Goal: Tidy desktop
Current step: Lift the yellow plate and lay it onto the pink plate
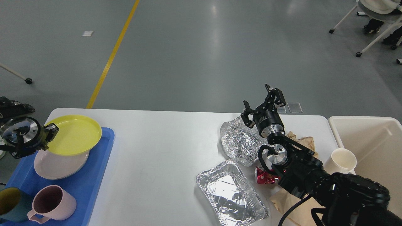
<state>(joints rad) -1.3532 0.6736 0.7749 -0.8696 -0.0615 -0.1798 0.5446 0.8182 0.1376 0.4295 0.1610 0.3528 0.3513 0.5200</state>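
Observation:
The white desktop (pixel 163 150) fills the lower view. My left gripper (pixel 50 133) at the far left is shut on the rim of a yellow plate (pixel 77 134) and holds it in the air above the pale pink plate (pixel 59 164) in the blue tray (pixel 84 188). My right gripper (pixel 262 102) is open and empty, raised above a crumpled foil sheet (pixel 240 142) near the table's far edge. A foil tray (pixel 230 193), a red wrapper (pixel 265 177) and brown paper (pixel 301 139) lie on the right side.
A pink mug (pixel 51 204) and a blue-and-yellow cup (pixel 8 204) stand in the blue tray's front. A white paper cup (pixel 342 160) stands by the cream bin (pixel 370 147) at the right edge. My right arm covers the front right corner.

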